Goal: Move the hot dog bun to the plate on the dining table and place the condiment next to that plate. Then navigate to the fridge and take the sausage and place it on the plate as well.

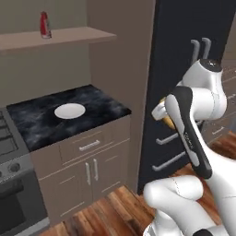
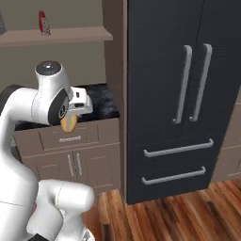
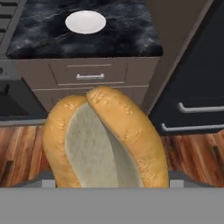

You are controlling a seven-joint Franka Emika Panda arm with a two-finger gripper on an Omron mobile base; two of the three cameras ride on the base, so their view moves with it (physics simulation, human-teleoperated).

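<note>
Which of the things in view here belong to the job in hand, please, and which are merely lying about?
Job:
- hot dog bun, held in the gripper
- condiment, on the shelf
- fridge, doors shut

Lying about:
- white plate on the worktop
- cabinet drawer

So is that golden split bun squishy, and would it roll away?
The golden-tan split hot dog bun looks bready and soft, so the gripper holding it could probably dent it. It is likely light for its size. Its rounded, oblong sides might let it rock or roll once set down.

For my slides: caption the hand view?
Gripper holding hot dog bun above wood floor, facing worktop with white plate.
</note>
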